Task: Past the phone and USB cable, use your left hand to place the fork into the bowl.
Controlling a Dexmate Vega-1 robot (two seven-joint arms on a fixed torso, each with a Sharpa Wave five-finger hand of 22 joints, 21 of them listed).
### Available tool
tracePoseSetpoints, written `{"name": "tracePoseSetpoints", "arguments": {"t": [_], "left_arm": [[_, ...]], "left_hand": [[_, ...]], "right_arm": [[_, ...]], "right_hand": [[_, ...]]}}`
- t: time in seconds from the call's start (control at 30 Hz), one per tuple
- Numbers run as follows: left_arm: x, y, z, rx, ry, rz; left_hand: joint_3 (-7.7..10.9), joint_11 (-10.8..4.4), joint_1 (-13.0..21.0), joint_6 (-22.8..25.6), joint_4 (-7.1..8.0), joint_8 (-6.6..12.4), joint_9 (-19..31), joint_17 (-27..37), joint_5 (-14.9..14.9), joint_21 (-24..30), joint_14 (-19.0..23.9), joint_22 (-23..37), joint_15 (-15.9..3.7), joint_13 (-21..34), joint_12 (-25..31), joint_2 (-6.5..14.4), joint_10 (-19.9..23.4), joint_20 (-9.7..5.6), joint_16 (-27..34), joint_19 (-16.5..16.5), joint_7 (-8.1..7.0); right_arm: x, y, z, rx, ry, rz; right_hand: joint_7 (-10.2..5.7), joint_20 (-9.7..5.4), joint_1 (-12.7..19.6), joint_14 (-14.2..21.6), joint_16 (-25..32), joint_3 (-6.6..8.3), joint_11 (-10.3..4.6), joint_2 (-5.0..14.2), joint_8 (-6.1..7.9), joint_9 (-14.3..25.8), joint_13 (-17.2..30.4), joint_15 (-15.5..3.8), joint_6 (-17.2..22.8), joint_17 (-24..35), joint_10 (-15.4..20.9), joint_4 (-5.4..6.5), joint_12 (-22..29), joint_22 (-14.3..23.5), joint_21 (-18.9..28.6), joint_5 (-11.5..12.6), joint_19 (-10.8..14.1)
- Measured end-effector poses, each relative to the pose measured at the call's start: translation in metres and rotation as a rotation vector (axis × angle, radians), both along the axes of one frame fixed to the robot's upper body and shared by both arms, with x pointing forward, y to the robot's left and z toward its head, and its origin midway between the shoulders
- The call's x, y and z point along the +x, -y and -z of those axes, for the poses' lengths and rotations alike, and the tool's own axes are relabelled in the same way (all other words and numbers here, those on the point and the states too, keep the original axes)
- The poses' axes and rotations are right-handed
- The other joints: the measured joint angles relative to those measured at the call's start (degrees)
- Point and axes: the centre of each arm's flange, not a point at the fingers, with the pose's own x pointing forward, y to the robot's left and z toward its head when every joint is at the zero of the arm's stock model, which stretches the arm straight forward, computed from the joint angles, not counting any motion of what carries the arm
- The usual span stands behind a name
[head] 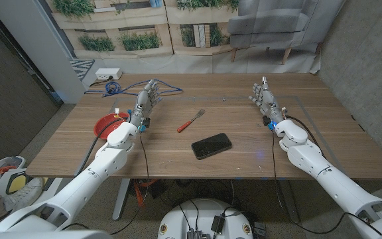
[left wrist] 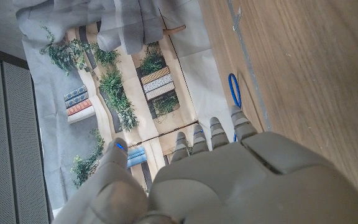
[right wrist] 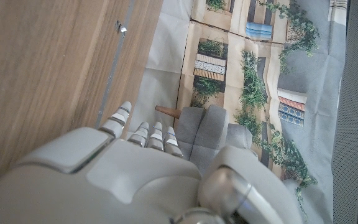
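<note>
Head view first. Left hand (head: 148, 95) stands over the far left part of the wooden table (head: 244, 162), fingers stretched and slightly apart, holding nothing; it sits just beside the blue USB cable (head: 121, 87), though contact cannot be made out. The right hand (head: 264, 96) mirrors it on the far right side, fingers also extended and apart, with nothing in its grasp. The fork (head: 191, 121), with a red handle and metal tines, lies flat near the table's middle, between the two hands and apart from both. The black phone (head: 211, 145) lies screen up just nearer the robot than the fork, not touching it. The red bowl (head: 105, 124) sits at the table's left side, partly hidden behind the left forearm. A white box (head: 109, 73) rests at the far left corner where the cable runs. No writing on the phone, box or bowl can be read.

Left wrist view: the back of the left hand (left wrist: 229, 180) shows with fingertips (left wrist: 217, 127) straight and close together, gripping nothing, and a loop of the blue cable (left wrist: 234, 90) lies on the wood just past them.

Right wrist view: the right hand (right wrist: 135, 180) shows its back with fingers (right wrist: 143, 132) straight, nothing held, and bare wood alongside.
</note>
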Motion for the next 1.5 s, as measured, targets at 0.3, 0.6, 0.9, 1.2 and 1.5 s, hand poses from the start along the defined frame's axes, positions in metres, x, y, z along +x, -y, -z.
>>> {"name": "tracePoseSetpoints", "arguments": {"t": [0.3, 0.6, 0.9, 1.2, 1.5], "left_arm": [[-0.010, 0.004, -0.003, 0.034, 0.016, -0.012], [-0.016, 0.006, -0.007, 0.064, 0.027, -0.027], [-0.020, 0.004, -0.011, 0.097, 0.037, -0.061], [-0.023, 0.002, -0.012, 0.122, 0.044, -0.109], [-0.031, 0.004, -0.015, 0.150, 0.059, -0.145]], "left_hand": [[0.24, -0.01, 0.22, 0.52, -0.24, 0.00, 0.00, 0.00, 0.00, 0.00, -0.35, -0.01, 0.26, 0.00, 0.00, -0.22, 0.00, -0.31, 0.00, -0.31, -1.33], [0.48, -0.01, 0.23, 0.52, -0.48, 0.00, 0.00, 0.00, 0.00, 0.00, -0.80, -0.01, 0.38, -0.01, 0.00, -0.23, 0.00, 0.01, 0.00, -0.62, -1.33], [0.63, -0.01, 0.91, 0.52, -0.64, 0.24, -0.01, 0.00, 0.00, 0.00, -0.98, -0.01, 0.56, -0.01, 0.00, -0.45, 0.00, 0.42, 0.00, -1.03, -1.32], [1.96, 0.11, 4.22, 1.30, -2.48, 0.90, -0.01, 0.01, 0.33, 0.00, -1.29, -0.01, 0.87, 0.27, 0.65, -0.92, 1.75, 0.42, 0.00, -1.03, -0.62], [2.61, -0.01, 5.92, 1.56, -3.12, 0.89, 0.28, 0.01, 0.44, 0.00, -1.08, -0.10, 0.66, 0.27, 0.67, -1.17, 2.25, 0.42, 0.00, -1.02, -0.49]], "right_arm": [[-0.001, 0.003, 0.001, 0.002, -0.003, 0.004], [-0.002, 0.004, 0.000, -0.001, -0.002, 0.002], [-0.001, 0.004, -0.003, -0.010, 0.001, 0.004], [-0.002, 0.001, -0.008, -0.021, 0.007, 0.000], [-0.004, -0.005, -0.015, -0.030, 0.020, -0.009]], "right_hand": [[0.00, 0.00, 0.01, -0.30, 0.00, 0.00, 0.00, -0.02, 0.00, 0.00, 0.00, -0.30, 0.00, -0.01, 0.00, 0.00, 0.00, 0.00, 0.00, 0.00, 0.00], [0.00, 0.05, 0.52, -0.60, 0.00, 0.00, -0.31, -0.08, 0.00, 0.00, 0.00, -0.60, 0.00, 0.00, 0.31, 0.00, 0.00, -0.01, 0.00, 0.00, -0.04], [0.00, 0.01, 0.76, -0.91, 0.00, 0.25, -0.31, 0.13, 0.00, -0.01, 0.00, -0.91, 0.00, 0.00, 0.31, -0.25, 0.00, -0.01, 0.00, 0.00, -0.61], [0.00, 0.01, 1.14, -0.91, 0.00, 0.25, -0.31, -0.23, 0.00, -0.01, 0.00, -0.90, 0.00, 0.00, 0.31, -0.25, 0.00, -0.01, 0.00, 0.00, -0.61], [0.00, 0.43, 1.35, -0.91, 0.00, 0.50, -0.31, -0.01, 0.00, -0.01, 0.00, -0.90, 0.00, 0.01, 0.30, -0.49, 0.00, -0.01, 0.00, 0.00, -1.02]]}}
